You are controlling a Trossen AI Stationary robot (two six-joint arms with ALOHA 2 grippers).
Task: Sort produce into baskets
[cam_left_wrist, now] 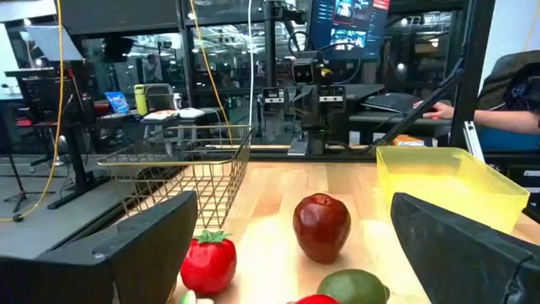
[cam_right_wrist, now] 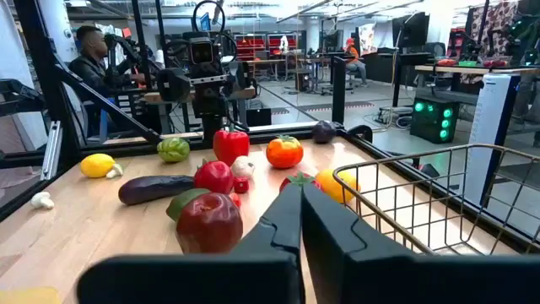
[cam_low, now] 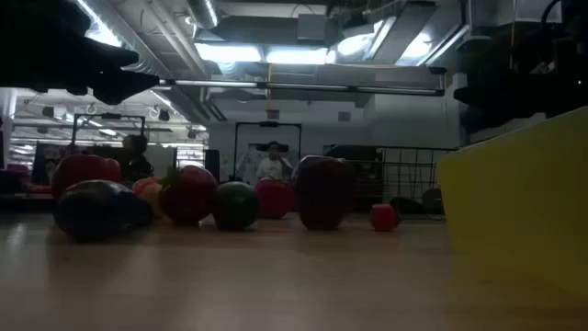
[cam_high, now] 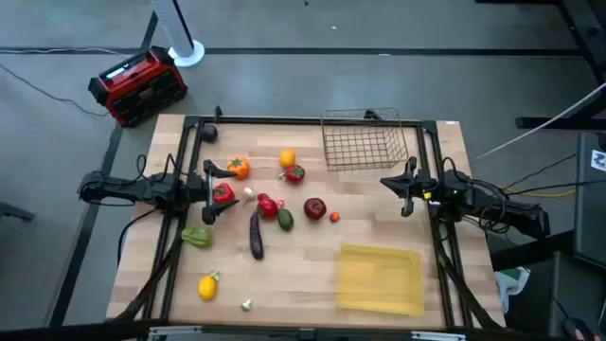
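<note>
The produce lies scattered on the wooden table's left and middle. It includes a red pepper (cam_high: pixel 222 194), an orange pepper (cam_high: pixel 238 168), an orange (cam_high: pixel 287 158), a dark red apple (cam_high: pixel 314 208), a purple eggplant (cam_high: pixel 256 235), a green pepper (cam_high: pixel 196 237) and a lemon (cam_high: pixel 206 286). The wire basket (cam_high: pixel 365 142) stands at the far right and the yellow tray (cam_high: pixel 381 278) lies at the near right. My left gripper (cam_high: pixel 225 189) hangs open above the red pepper (cam_right_wrist: pixel 230 143), clear of it. My right gripper (cam_high: pixel 409 185) is shut and holds nothing, just nearer than the basket.
A tomato (cam_high: pixel 294 173), a mushroom (cam_high: pixel 249 194), a green fruit (cam_high: pixel 285 220) and a small red piece (cam_high: pixel 334 216) crowd the middle. A dark purple piece (cam_high: pixel 209 134) sits at the far left corner. A red-and-black box (cam_high: pixel 138 87) stands on the floor beyond the table.
</note>
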